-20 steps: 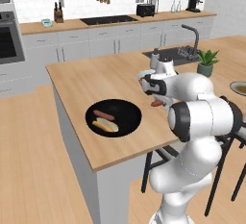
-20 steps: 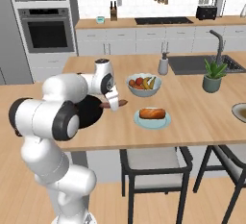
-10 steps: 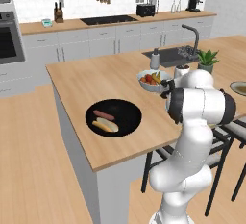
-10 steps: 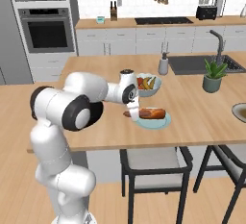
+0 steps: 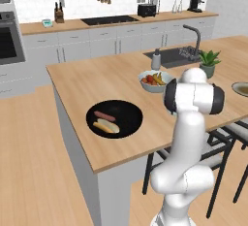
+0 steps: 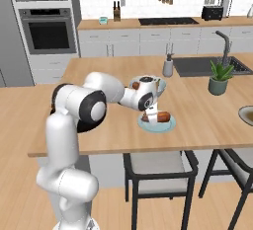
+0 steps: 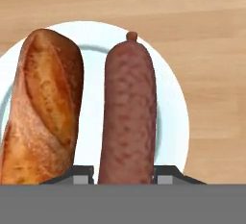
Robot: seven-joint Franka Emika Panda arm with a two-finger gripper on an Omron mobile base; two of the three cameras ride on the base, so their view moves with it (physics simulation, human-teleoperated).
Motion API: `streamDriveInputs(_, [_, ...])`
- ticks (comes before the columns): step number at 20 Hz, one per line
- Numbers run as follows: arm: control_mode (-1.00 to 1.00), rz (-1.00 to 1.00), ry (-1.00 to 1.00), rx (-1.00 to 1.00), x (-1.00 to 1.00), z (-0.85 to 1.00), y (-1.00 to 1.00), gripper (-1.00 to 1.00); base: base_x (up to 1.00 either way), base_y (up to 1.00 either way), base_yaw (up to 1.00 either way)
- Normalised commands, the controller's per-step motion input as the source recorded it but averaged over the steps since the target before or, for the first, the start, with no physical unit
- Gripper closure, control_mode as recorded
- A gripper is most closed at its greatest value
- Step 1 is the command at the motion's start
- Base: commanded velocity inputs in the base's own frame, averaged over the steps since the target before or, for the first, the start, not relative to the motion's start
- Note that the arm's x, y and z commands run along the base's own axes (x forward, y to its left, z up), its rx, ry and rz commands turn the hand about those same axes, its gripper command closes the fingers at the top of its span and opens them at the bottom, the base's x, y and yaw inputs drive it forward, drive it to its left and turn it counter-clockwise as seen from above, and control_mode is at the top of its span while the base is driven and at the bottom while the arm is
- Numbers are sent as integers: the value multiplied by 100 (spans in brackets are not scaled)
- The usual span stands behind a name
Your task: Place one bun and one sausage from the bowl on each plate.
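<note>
Pincer (image 7: 123, 172) grips the sausage (image 7: 129, 112) over the light blue plate (image 7: 173, 107), beside the bun (image 7: 43, 107) lying on it.

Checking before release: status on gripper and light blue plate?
Gripper shut on the sausage, over the light blue plate. Bun already on it, alongside. Nothing in the way.
</note>
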Motion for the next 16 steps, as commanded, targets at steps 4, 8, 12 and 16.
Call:
streamDriveInputs(4, [-100,0,0,3,3,-45,-24,100,0,0,0])
streamDriveInputs(8, [-100,0,0,0,11,-33,0,-100,0,0,0])
streamDriveInputs(12, [-100,0,0,0,26,-4,0,-100,0,0,0])
streamDriveInputs(16, [-100,0,-6,6,-10,47,-1,-100,0,0,0])
